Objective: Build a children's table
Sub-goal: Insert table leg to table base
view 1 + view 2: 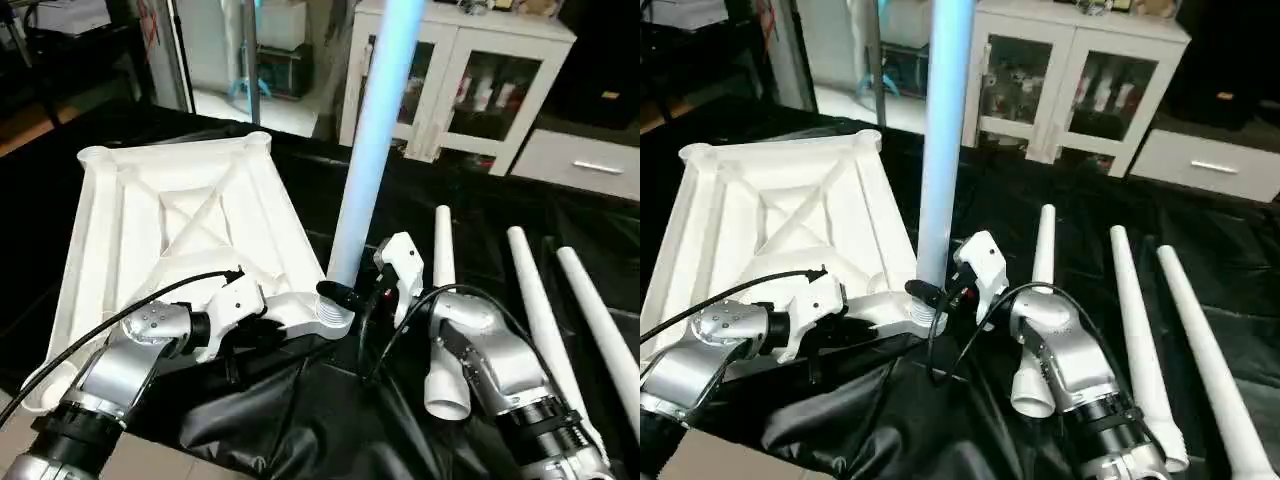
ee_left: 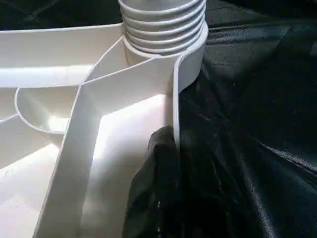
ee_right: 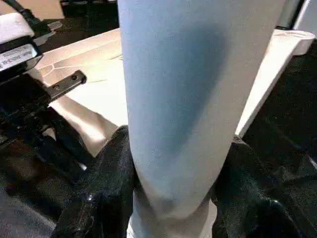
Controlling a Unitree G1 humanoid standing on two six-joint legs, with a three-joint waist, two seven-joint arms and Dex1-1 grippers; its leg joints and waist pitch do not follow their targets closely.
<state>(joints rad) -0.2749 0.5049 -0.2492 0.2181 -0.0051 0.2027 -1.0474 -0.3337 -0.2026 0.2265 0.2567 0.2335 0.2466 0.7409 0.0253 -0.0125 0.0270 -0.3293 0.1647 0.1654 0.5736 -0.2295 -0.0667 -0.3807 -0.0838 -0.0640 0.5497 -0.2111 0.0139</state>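
**First Leg Held Upright in Corner Socket**

While the white plastic rectangular table top [image 1: 190,215] lay upside down on the black-covered table [image 1: 470,215], its ribbed, X-braced underside was turned upward so that the round corner sockets could be reached. One long tapered white tube leg [image 1: 370,150] was stood upright in the near corner socket [image 1: 335,318], its ridged, threaded end seen seated at the socket's mouth in the left wrist view. The right gripper [image 3: 173,198] was clamped around the leg's smooth lower shaft, a black finger pressed on either side, apparently so that the leg could be steadied or twisted home. The left gripper [image 1: 262,322] was closed on the thin rim wall of the top just beside that socket, judged to be bracing the panel against the turning. Three further white tube legs [image 1: 540,310] were left lying on the glossy, wrinkled black covering to the right, near one another, with the open hollow end of the nearest turned toward the robot.
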